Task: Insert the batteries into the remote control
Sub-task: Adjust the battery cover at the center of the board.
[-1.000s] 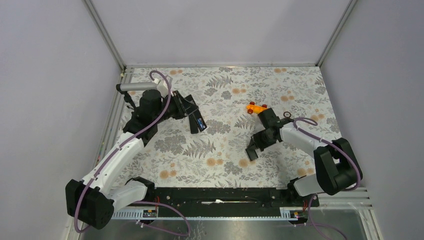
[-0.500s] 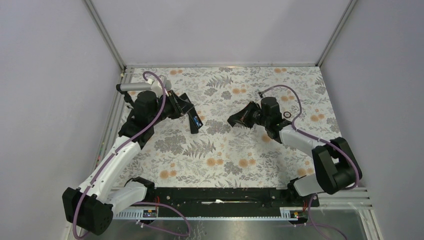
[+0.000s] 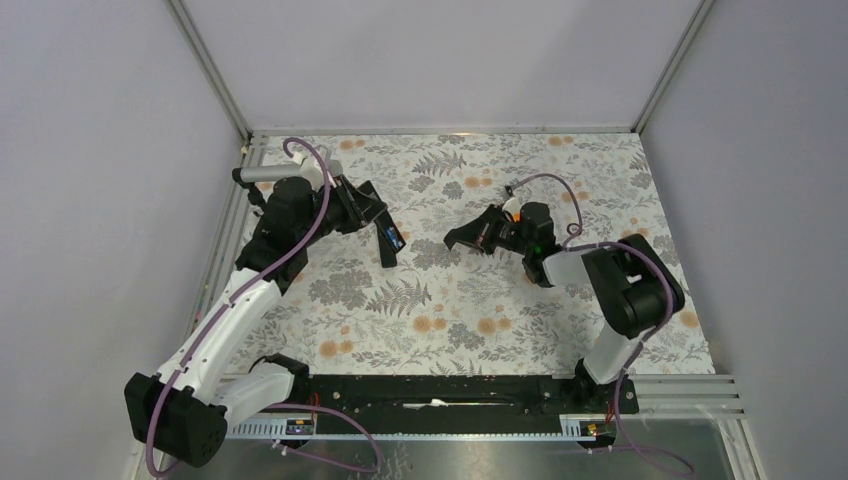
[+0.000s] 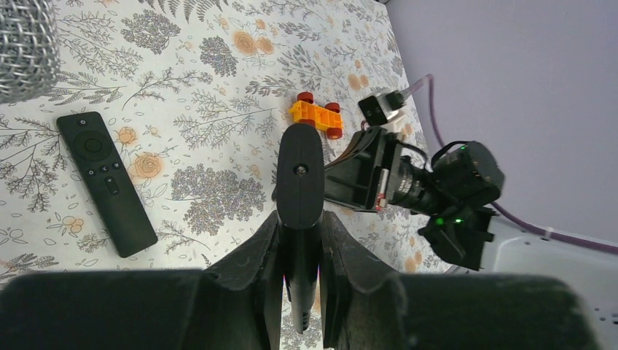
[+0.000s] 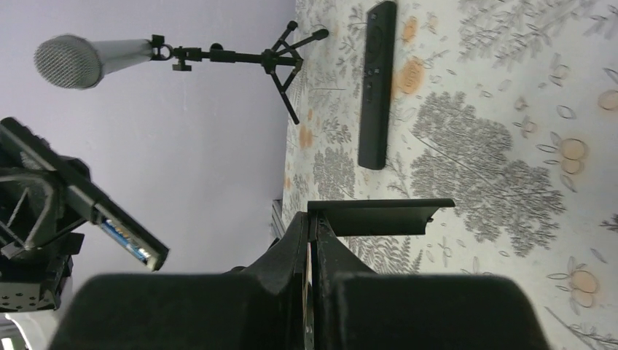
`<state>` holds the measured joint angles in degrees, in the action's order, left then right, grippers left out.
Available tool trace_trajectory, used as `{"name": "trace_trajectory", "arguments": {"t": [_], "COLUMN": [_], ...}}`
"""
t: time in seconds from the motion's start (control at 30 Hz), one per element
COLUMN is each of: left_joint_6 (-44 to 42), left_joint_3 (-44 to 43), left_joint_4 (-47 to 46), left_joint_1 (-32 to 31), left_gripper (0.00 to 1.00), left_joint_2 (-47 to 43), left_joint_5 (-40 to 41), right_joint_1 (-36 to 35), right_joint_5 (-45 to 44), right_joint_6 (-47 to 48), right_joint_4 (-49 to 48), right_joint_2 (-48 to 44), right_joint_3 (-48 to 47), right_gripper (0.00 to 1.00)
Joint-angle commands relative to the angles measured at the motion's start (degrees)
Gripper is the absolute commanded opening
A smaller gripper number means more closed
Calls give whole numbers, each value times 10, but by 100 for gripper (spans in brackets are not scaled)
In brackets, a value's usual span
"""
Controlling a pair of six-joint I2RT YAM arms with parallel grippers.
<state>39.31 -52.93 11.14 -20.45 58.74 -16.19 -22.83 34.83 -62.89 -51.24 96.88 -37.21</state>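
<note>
Remote control (image 4: 299,171): raised above the floral mat (image 3: 450,320), clamped between the left gripper's (image 4: 300,222) fingers.
Batteries (image 5: 130,239): blue-tinted, seated in the remote's open bay.
Right gripper (image 5: 312,222): pinching the small black cover (image 5: 379,216), near the remote, not touching.
Second remote (image 4: 106,182): flat on the mat, buttons up.

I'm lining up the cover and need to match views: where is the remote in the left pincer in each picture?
Top external: the remote left of centre, sticking out of the left pincer.
Left wrist: bottom centre, end-on between the fingers.
Right wrist: lower left, batteries showing; the right pincer holds the cover at centre.
Shared landmark: the microphone, seen in all three.
</note>
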Motion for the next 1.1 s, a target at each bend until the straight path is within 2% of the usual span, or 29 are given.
{"name": "trace_trajectory", "arguments": {"t": [0.0, 0.47, 0.63, 0.8, 1.07], "left_joint_6": [8, 17, 20, 21, 22], "left_joint_3": [-31, -46, -48, -49, -44], "left_joint_4": [-9, -5, -7, -9, -12], "left_joint_1": [3, 3, 3, 3, 3], "left_gripper": [0, 0, 0, 0, 0], "left_joint_2": [5, 23, 28, 33, 32], "left_joint_5": [14, 22, 20, 19, 16], "right_joint_1": [15, 35, 41, 47, 55], "right_joint_5": [49, 79, 77, 74, 74], "right_joint_6": [-65, -99, -90, -85, -105], "right_joint_4": [-162, -287, -294, -294, -353], "right_joint_2": [60, 175, 174, 166, 182], "right_joint_3": [21, 57, 76, 99, 146], "right_gripper": [0, 0, 0, 9, 16]}}
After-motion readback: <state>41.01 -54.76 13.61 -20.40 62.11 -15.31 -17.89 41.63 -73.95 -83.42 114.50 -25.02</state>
